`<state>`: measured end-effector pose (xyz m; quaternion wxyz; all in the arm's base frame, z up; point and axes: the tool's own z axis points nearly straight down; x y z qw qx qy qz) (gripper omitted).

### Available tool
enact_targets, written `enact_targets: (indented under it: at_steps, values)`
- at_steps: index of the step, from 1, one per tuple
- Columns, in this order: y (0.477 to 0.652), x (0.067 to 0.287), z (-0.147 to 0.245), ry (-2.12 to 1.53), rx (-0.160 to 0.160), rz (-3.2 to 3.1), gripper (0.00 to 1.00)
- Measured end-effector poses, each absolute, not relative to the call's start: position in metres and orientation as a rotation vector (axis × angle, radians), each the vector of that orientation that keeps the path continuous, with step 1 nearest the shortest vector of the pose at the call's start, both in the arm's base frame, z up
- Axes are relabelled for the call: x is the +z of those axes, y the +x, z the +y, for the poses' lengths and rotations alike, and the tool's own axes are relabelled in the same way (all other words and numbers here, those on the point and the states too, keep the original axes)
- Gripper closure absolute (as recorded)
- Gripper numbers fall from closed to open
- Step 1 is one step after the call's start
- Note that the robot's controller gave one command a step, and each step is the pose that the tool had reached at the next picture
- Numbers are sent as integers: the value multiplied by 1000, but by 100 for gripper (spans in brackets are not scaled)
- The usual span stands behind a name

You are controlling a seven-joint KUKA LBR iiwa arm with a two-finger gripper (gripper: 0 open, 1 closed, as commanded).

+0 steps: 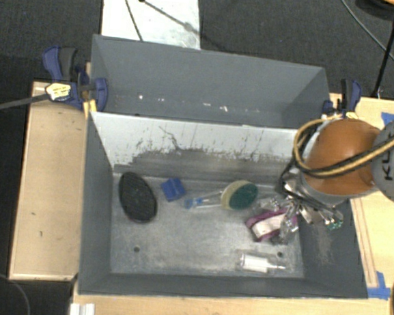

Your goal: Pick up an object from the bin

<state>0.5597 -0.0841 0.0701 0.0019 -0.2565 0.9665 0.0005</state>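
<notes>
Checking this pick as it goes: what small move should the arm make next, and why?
Probably ease straight down: the gripper is over the purple and white item at the right of the bin, and the green-headed brush lies close beside it, so a sideways shift could knock that.

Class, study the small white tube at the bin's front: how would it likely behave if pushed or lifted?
The white tube lies on its side on the bin floor, so a sideways push would probably roll it. It looks slim, so likely light; its smooth-looking skin may slip.
</notes>
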Motion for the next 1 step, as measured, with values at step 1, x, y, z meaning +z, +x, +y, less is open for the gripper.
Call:
enact_targets:
  at_steps: [1]
  values:
    - [533, 209, -56, -842, -4, 3018, 100]
